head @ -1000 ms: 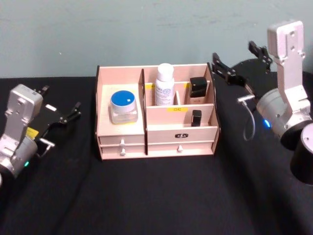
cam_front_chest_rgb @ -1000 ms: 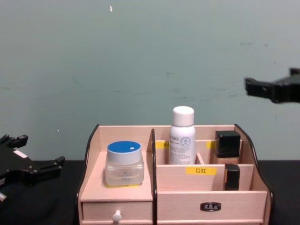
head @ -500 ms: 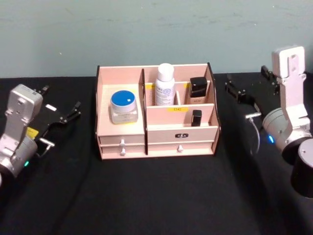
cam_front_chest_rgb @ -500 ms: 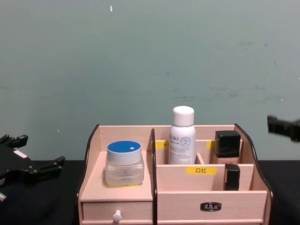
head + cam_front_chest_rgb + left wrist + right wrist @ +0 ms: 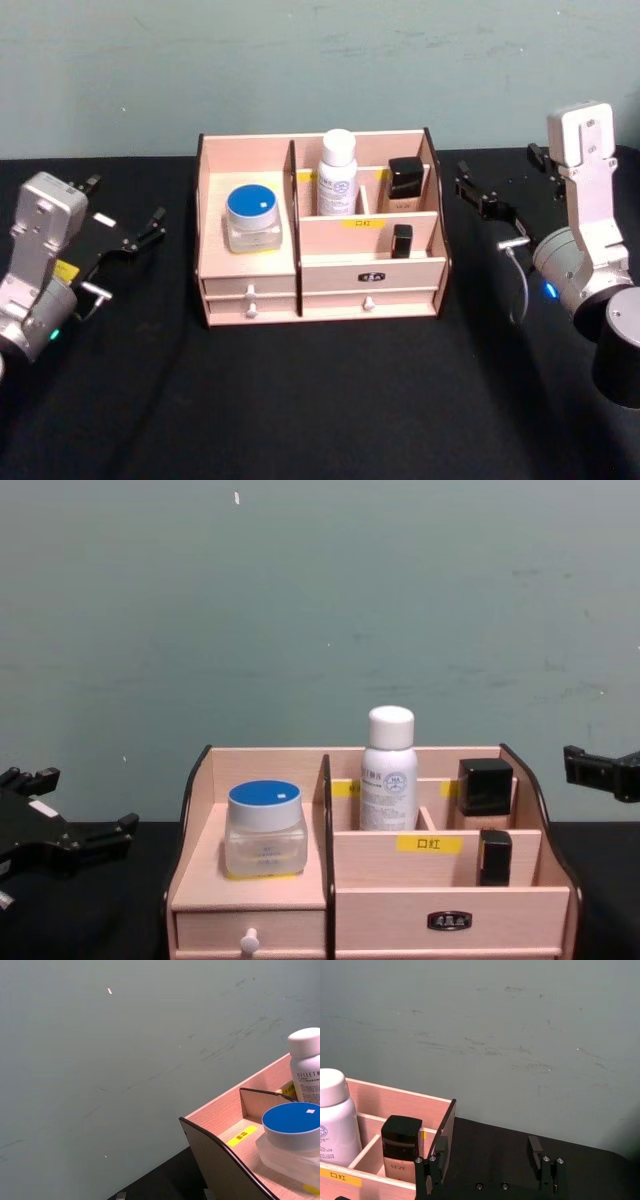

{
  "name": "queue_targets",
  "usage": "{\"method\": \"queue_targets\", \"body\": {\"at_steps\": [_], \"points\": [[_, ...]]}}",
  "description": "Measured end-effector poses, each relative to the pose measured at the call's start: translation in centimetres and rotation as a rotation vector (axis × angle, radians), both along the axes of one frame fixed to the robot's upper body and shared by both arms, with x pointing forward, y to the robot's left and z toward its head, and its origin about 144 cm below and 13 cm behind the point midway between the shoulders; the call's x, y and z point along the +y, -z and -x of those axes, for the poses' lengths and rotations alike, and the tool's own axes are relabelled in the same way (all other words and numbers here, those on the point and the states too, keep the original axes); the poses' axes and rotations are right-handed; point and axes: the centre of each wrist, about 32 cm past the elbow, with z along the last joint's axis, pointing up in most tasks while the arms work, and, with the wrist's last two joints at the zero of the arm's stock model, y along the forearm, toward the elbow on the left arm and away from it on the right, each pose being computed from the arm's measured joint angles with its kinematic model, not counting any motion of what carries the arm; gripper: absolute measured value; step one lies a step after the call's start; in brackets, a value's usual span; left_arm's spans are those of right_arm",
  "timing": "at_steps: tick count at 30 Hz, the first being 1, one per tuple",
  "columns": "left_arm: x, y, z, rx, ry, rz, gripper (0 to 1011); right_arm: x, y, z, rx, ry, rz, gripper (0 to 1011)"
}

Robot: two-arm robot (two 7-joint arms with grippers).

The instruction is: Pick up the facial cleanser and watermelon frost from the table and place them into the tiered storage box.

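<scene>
Pink wood and black cloth: the tiered storage box (image 5: 318, 240) stands at centre frame on the dark surface (image 5: 320, 400), holding a blue-lidded jar (image 5: 252, 217) in its left bay, a white bottle (image 5: 337, 172) at centre rear and a black-capped bottle (image 5: 404, 184) beside it. At right, the right hand (image 5: 505, 187) hovers just off the box's side wall, fingers spread and empty. At far left, the left hand (image 5: 122, 218) rests low, also spread, well apart from the box, with bare cloth between.
</scene>
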Motion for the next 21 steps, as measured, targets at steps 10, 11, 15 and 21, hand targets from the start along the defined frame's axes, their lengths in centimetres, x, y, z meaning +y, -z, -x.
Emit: {"method": "queue_targets", "body": {"at_steps": [10,11,15,21], "points": [[0.00,0.00,0.00,0.000,0.000,0.000,1001,0.03,-0.14,-0.01,-0.003,-0.001,-0.002,1002],[0.00,0.00,0.00,0.000,0.000,0.000,1001,0.02,-0.14,-0.01,-0.003,0.000,-0.002,1003],[0.00,0.00,0.00,0.000,0.000,0.000,1001,0.02,-0.18,-0.02,-0.004,0.000,-0.002,1003],[0.00,0.00,0.00,0.000,0.000,0.000,1001,0.02,-0.22,-0.03,-0.005,0.000,-0.002,1003]]}}
